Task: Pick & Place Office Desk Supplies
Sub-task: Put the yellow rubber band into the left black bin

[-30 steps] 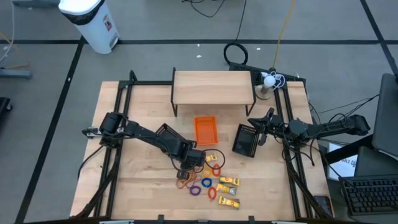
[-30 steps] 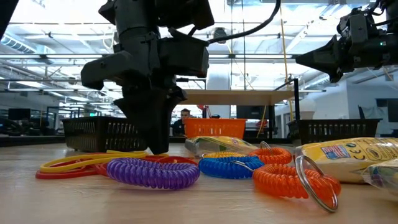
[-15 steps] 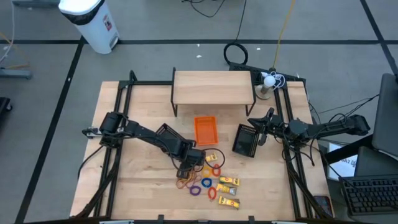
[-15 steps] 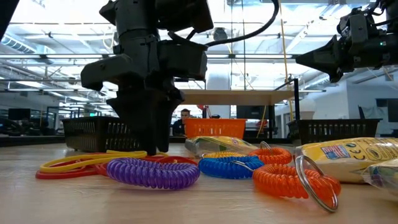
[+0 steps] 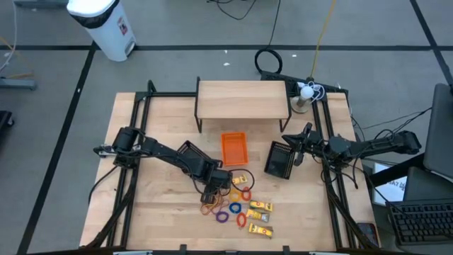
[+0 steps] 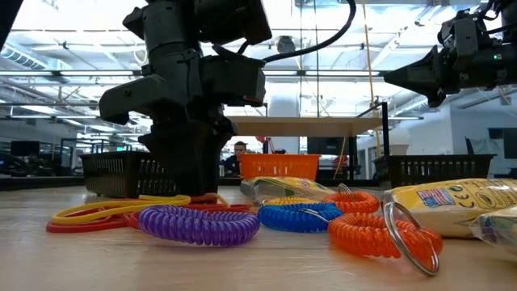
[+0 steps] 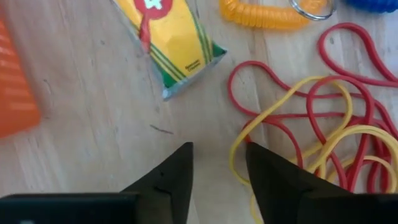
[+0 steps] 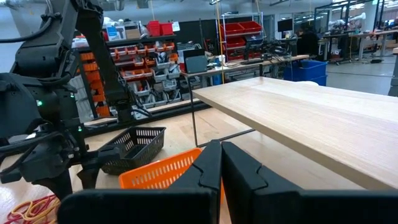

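My left pincer (image 7: 217,180) hung parted and empty over the tangled rubber bands (image 7: 323,134) lying beside a yellow packet (image 7: 171,37) on the table (image 7: 93,124); light, floppy and stretchy, they seemed best pinched where strands crossed.

Right gripper (image 8: 221,163): fingers closed together.
Orange tray (image 8: 163,172): beyond the fingers.
Black mesh tray (image 8: 132,147): just behind orange tray.

You've got the tangled red and yellow rubber bands (image 7: 323,137) on the wooden desk (image 5: 156,212), left of the coiled rings (image 5: 233,210); small orange tray (image 5: 234,148) behind them.
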You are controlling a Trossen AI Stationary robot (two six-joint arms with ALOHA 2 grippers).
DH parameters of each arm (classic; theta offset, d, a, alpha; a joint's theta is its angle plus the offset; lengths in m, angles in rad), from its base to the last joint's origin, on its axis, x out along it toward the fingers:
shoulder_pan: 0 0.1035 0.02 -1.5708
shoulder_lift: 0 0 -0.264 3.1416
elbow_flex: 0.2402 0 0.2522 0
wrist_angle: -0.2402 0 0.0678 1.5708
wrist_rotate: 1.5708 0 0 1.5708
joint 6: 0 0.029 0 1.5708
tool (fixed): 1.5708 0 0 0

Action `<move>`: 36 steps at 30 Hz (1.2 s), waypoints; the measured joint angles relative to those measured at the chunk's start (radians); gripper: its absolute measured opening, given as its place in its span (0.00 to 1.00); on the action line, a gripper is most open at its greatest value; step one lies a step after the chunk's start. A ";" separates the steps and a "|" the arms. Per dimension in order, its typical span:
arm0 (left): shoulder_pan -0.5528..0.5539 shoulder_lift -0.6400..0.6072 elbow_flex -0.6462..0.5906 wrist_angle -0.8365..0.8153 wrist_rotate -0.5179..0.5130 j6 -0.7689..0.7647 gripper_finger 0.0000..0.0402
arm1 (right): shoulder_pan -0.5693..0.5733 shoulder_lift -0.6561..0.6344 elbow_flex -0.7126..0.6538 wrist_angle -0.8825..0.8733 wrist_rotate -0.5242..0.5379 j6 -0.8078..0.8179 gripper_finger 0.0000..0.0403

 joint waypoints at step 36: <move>-0.178 -0.254 0.392 -0.474 -0.525 -0.207 0.00 | 0.000 0.000 0.000 0.007 0.000 0.000 0.00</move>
